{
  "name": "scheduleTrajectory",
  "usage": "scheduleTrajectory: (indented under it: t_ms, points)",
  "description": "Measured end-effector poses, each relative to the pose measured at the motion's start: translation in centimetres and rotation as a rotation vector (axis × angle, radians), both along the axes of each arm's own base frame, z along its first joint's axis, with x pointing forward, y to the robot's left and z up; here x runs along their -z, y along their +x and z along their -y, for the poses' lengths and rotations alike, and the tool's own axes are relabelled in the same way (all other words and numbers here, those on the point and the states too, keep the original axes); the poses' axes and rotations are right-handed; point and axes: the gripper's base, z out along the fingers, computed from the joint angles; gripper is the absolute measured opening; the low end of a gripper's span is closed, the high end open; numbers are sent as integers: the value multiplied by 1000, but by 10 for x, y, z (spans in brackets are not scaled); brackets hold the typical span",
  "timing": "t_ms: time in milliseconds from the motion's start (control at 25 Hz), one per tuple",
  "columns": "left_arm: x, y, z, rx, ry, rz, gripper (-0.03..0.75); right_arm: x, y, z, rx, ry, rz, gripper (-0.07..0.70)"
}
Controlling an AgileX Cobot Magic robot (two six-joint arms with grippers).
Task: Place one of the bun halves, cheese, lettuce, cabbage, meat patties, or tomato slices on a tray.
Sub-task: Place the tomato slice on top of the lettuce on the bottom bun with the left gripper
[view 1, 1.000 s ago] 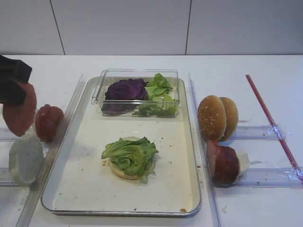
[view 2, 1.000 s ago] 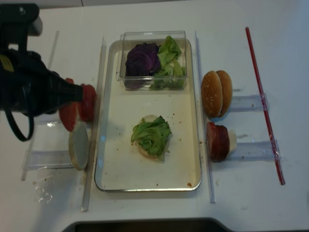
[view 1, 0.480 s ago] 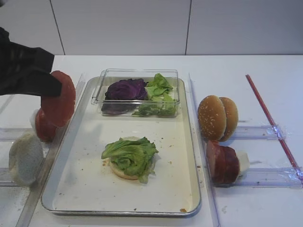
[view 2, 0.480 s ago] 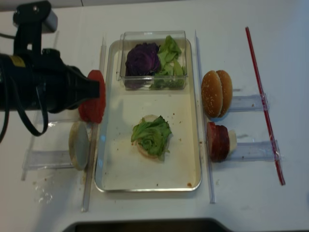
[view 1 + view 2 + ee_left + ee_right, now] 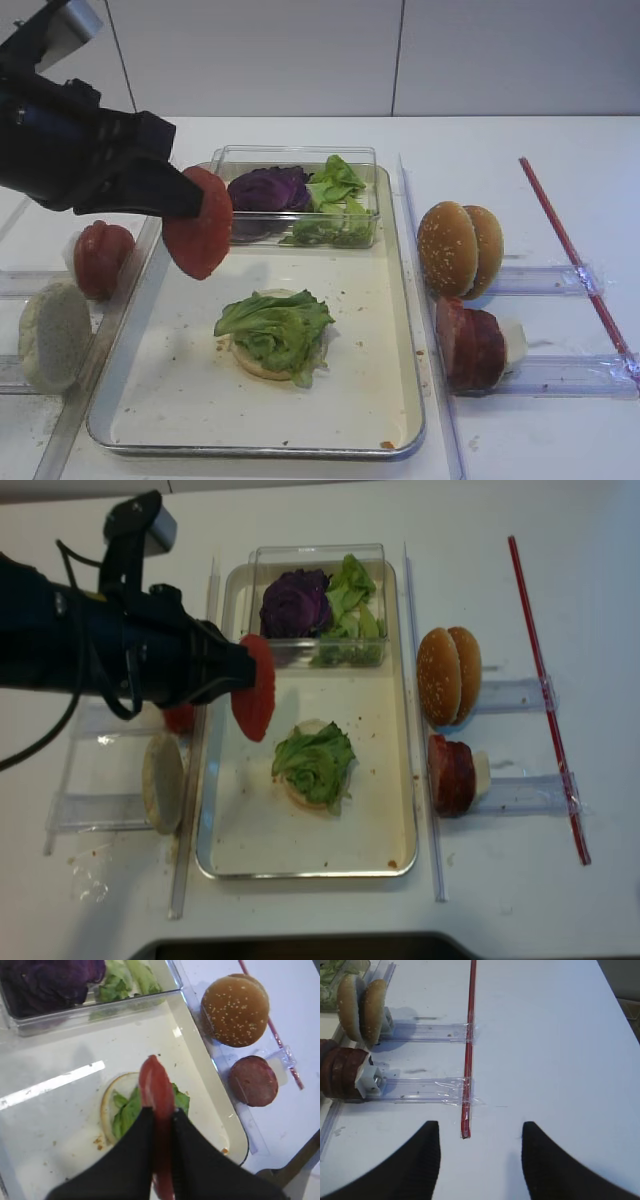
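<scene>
- The left gripper [image 5: 190, 205] pinches a tomato slice [image 5: 199, 222] edge-on, hanging above the tray [image 5: 405, 330], likely so it can drop flat.
- Below it, lettuce [image 5: 275, 330] covers a bun half [image 5: 256, 361], the probable landing spot.
- The right gripper [image 5: 481, 1152] idles unclenched, empty, over bare table.

Two bun halves [image 5: 460, 247], two patties [image 5: 470, 344]

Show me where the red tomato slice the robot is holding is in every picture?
Exterior high: tomato slice left of centre, over the tray's left edge.
Realsense high: slice left of the lettuce.
Left wrist: slice edge-on, centre, pinched by the left gripper.
Right wrist: not in it.
Shared landmark: the sesame bun halves.
</scene>
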Motion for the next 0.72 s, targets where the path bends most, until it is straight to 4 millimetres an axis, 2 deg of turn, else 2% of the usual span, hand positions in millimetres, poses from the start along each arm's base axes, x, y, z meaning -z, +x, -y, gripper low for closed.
scheduleTrajectory:
  t_ms: [320, 720]
  points:
    - [12, 13, 2, 41, -57, -26, 37, 0, 0, 0, 0, 0, 0, 393]
    - [24, 33, -9, 96, -284, -95, 37, 0, 0, 0, 1, 2, 0, 393]
